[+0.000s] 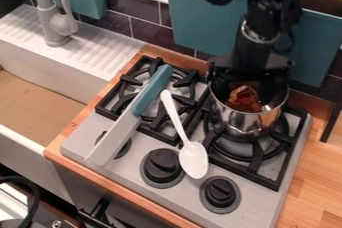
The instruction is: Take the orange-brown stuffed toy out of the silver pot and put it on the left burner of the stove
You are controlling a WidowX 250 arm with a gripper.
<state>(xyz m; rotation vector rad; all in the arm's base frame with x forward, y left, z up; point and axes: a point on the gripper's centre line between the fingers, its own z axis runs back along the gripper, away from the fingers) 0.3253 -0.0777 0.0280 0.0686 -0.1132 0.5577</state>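
Observation:
The black gripper (251, 68) hangs low over the back right burner, at the rim of a shiny metal pot (246, 124). Inside the pot lies an orange-brown item (244, 98), just below the gripper; whether they touch is unclear. A white spoon (194, 159) rests on the stove left of the pot, bowl toward the front knobs. Further left, a knife (119, 134) with a teal handle lies diagonally across the left burner, its pale blade toward the front left corner.
The grey stove top (259, 203) has black grates and several black knobs (162, 166). A white sink (32, 139) with a grey faucet (53, 22) stands at the left. Teal bins (200, 28) hang on the tiled wall behind; wooden counter (317, 177) borders the right side.

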